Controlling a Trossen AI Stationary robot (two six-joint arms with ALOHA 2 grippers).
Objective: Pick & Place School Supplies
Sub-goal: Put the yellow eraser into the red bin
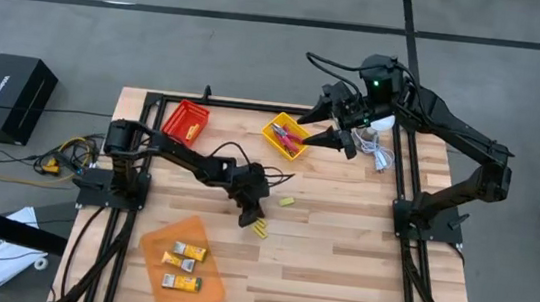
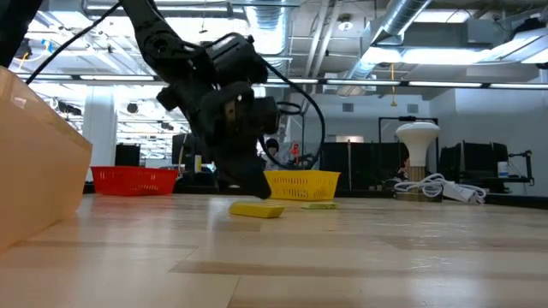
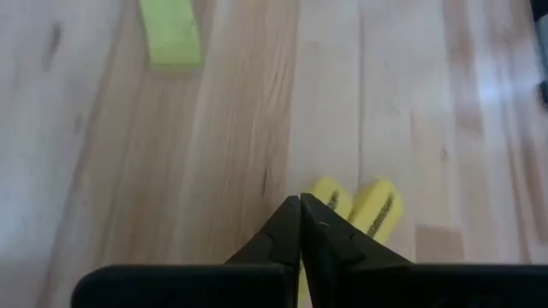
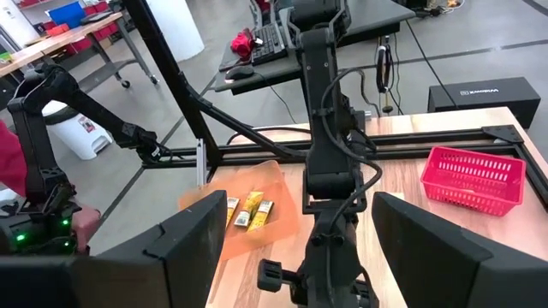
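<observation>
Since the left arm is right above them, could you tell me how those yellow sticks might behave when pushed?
The yellow sticks look thin and light, so they would probably slide easily. Lying side by side, they might scatter or roll apart.

Yellow sticks (image 1: 259, 231) mid-table, packs (image 1: 184, 253) in orange tray (image 1: 211, 284)

Yellow sticks (image 1: 259, 231), orange tray (image 1: 159, 247), red tray (image 1: 185, 120), yellow tray (image 1: 274, 128).

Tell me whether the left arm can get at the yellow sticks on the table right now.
Probably yes: the left end effector hangs shut right beside the yellow sticks on bare wood, nothing between them, though it must open first.
</observation>
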